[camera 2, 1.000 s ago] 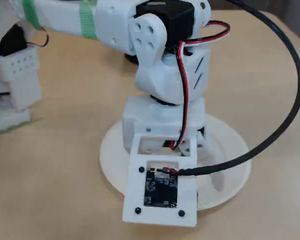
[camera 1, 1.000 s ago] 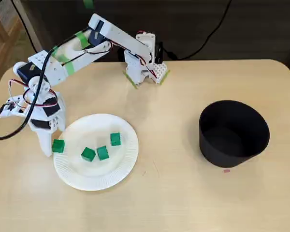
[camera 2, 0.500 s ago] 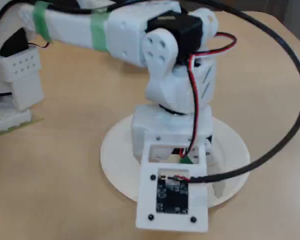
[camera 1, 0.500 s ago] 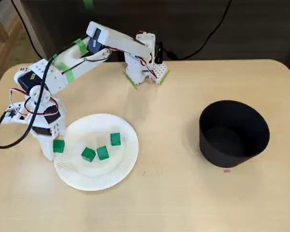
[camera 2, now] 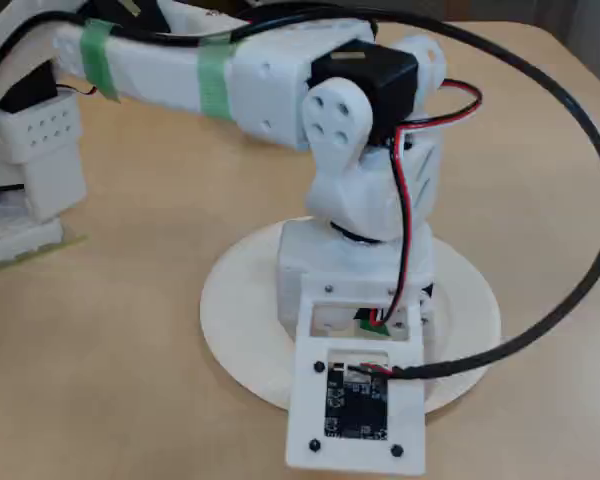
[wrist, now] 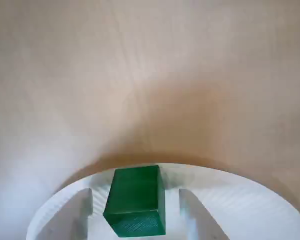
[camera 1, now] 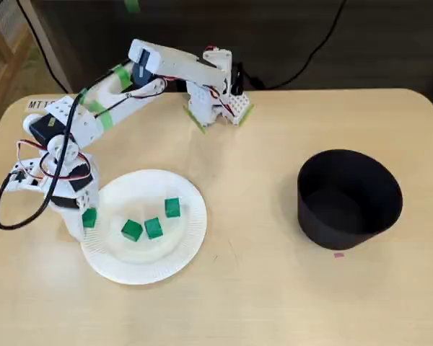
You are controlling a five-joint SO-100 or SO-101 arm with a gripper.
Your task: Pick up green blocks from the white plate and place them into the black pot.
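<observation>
Block [wrist: 135, 202] lies at the 9 o'clock rim of the plate [camera 1: 150, 268] in a fixed view, between the fingers [wrist: 83, 212] of the tool [camera 1: 86, 220]. In the wrist view the tool is apart: one finger on either side of the block, a thin gap on each side, nothing clamped. A second block [camera 1: 132, 230] and a third block [camera 1: 154, 228] lie side by side near the plate's middle, with a fourth block [camera 1: 172, 207] at their 1 o'clock. The pot [camera 1: 340, 229] stands on the table [camera 1: 260, 288] at the plate's 3 o'clock, well apart. In a fixed view the arm [camera 2: 280, 70] stands over the plate, with only a sliver of green showing beneath it.
</observation>
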